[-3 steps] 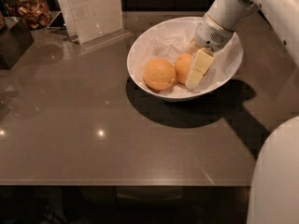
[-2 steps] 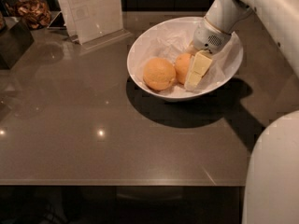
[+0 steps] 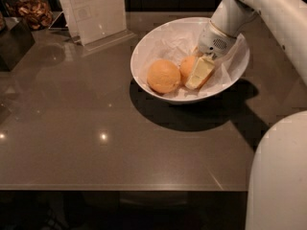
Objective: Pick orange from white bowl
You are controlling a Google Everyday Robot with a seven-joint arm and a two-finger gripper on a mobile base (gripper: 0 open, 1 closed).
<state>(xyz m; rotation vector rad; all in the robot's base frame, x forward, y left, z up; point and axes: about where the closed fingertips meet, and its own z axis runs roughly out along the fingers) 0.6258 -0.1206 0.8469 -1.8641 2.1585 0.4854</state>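
Observation:
The white bowl (image 3: 144, 56), lined with crumpled white paper, stands on the dark grey table at the upper middle. Two oranges lie in it side by side. The deeper-coloured orange (image 3: 186, 67) is on the right, and the paler twin (image 3: 163, 75) is on the left, touching it. My gripper (image 3: 197, 76) reaches down into the bowl from the upper right and sits against the right side of the deeper orange, partly covering it. The white arm runs off to the top right.
A clear upright sign holder (image 3: 96, 11) stands behind the bowl to the left. A dark box (image 3: 14, 42) and a container of brown snacks (image 3: 36, 13) are at the far left. Part of my white arm (image 3: 278, 176) fills the lower right. The table's front edge runs near the bottom.

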